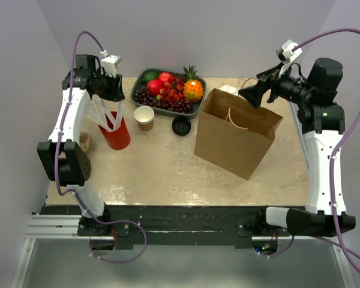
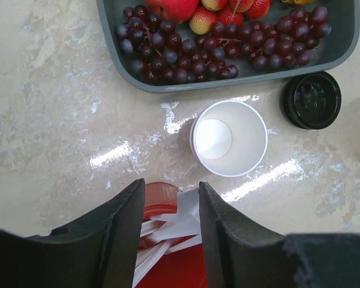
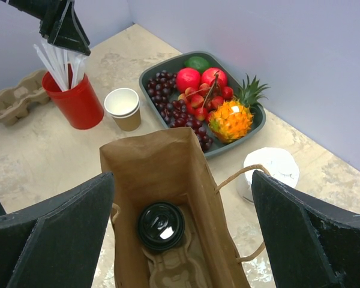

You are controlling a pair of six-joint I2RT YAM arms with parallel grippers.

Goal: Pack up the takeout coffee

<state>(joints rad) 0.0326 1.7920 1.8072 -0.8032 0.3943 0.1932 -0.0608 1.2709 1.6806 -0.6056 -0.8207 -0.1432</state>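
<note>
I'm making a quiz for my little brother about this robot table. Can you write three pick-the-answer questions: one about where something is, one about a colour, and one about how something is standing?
1. Where is the cup with the black lid?
A) beside the paper bag
B) inside it
C) underneath it

2. What colour is the straw cup?
A) blue
B) green
C) red

3. How is the paper bag?
A) folded flat
B) standing open
C) taped shut

Answers:
1 B, because the right wrist view looks down into the bag and the black lid sits at the bottom.
2 C, because its side is plain red in all three views.
3 B, because the top view shows it upright and its mouth gapes wide.
</note>
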